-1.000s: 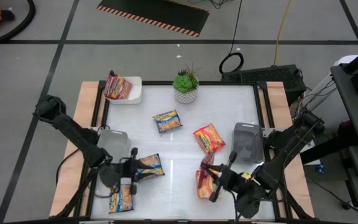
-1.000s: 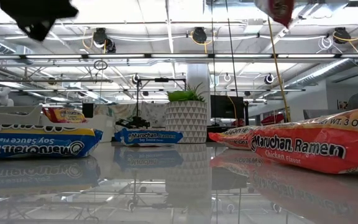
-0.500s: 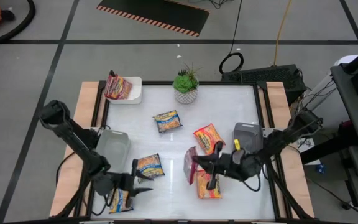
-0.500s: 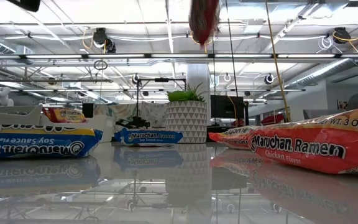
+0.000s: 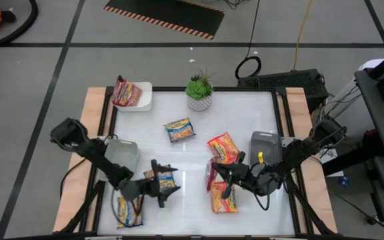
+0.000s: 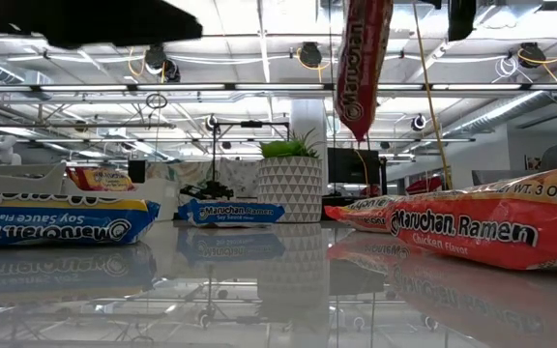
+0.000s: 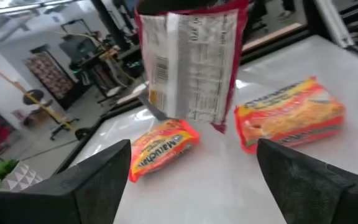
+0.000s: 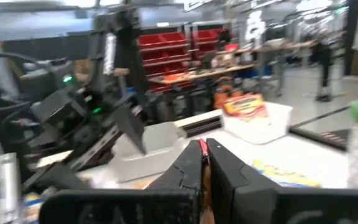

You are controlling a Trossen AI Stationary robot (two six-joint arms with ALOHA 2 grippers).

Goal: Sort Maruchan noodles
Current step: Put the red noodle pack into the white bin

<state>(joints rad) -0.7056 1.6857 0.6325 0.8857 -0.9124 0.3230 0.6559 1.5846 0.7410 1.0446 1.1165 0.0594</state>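
Note:
My right gripper (image 5: 217, 175) is shut on a dark red Maruchan packet (image 7: 191, 62), which hangs edge-up over the table's middle (image 6: 361, 63). My left gripper (image 5: 168, 189) stands open to its left, pointing at the packet's printed back; its fingers (image 7: 86, 186) touch nothing. Below it lies a blue-and-yellow packet (image 5: 160, 179). Flat on the table lie another blue-and-yellow one (image 5: 129, 210), a third (image 5: 180, 129), and two orange-red ones (image 5: 224, 147) (image 5: 223, 198). My right gripper pinches the packet's upper edge (image 8: 202, 148) between its two shut fingers, which come level from the table's right side. The packet hangs upright below the fingers, clear of the table, its lower end (image 6: 354, 121) free.
A white tray (image 5: 145, 99) at the far left holds red packets (image 5: 127, 92). Grey trays stand at the left (image 5: 120, 157) and right (image 5: 265, 150). A potted plant (image 5: 199, 91) stands at the far edge.
My right gripper has sunk and gone toward the table's far edge with the red packet, which now hangs lower and upright. My left gripper has gone toward the table's right, over the blue-and-yellow packet, has rolled, and has opened wide.

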